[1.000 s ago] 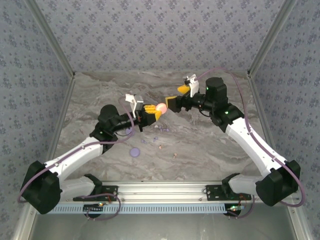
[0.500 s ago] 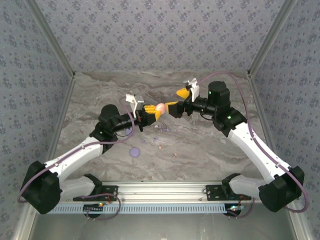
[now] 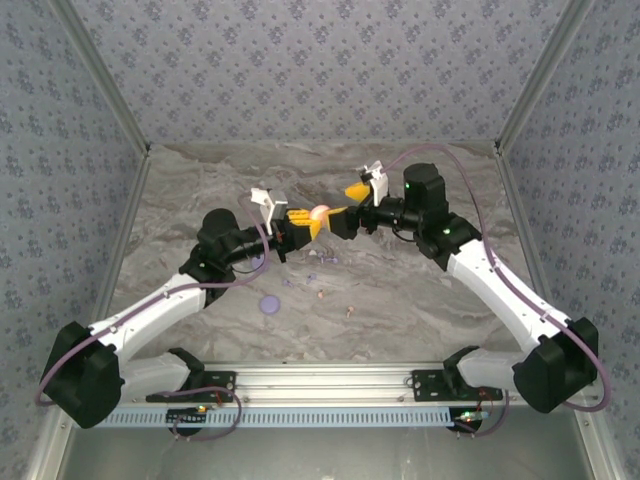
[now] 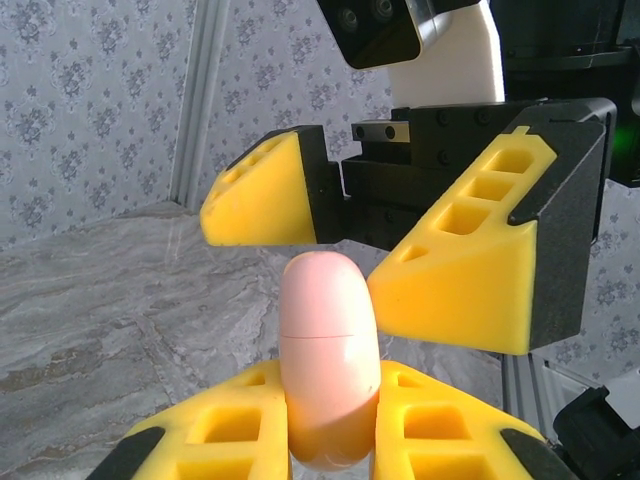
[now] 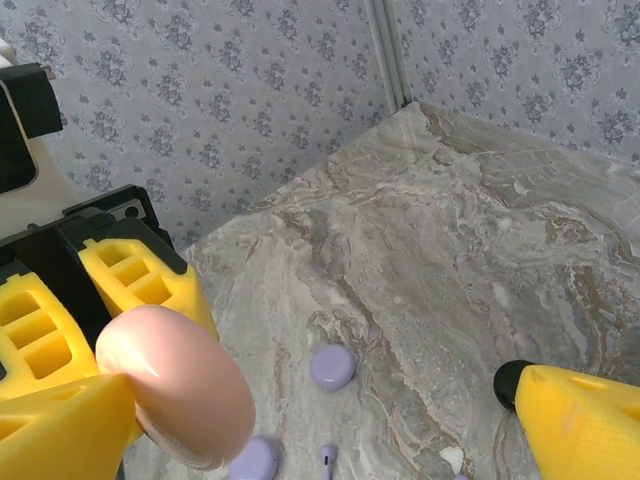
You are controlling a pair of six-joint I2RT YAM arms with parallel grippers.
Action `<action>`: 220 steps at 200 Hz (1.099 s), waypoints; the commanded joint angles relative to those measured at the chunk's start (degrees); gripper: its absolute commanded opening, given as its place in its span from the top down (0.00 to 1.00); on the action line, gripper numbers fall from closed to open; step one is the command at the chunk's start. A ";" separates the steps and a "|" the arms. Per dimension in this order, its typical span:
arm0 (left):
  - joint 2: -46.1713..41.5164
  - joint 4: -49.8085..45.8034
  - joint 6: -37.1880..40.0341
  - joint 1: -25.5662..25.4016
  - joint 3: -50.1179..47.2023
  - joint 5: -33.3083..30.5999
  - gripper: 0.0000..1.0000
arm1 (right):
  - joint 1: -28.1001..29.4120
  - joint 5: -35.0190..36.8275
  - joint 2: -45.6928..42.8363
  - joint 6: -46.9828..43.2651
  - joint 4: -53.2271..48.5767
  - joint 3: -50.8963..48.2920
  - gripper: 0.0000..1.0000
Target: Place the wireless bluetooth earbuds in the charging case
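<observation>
Since a second earlier my right gripper had slid in toward the left gripper, its jaws spread wide either side of the pink charging case — touching or not, I could not tell. The left gripper pinched that closed case by its lower end; the earbuds lay scattered on the table below.

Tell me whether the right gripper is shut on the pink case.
No, the right gripper stands open, its yellow fingers spread wide either side of the pink case.
</observation>
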 commanded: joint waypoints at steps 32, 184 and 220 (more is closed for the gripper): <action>-1.49 1.83 0.81 -1.12 1.77 2.56 1.00 | -1.15 1.80 2.95 0.24 -1.97 4.09 0.00; -7.69 -4.16 5.59 -1.31 -3.78 -10.30 1.00 | -4.90 9.96 -3.97 2.37 -17.50 0.64 0.11; -13.61 -6.91 7.61 -1.30 -8.11 -19.71 1.00 | 1.42 19.10 -0.96 5.39 -24.30 -3.64 0.21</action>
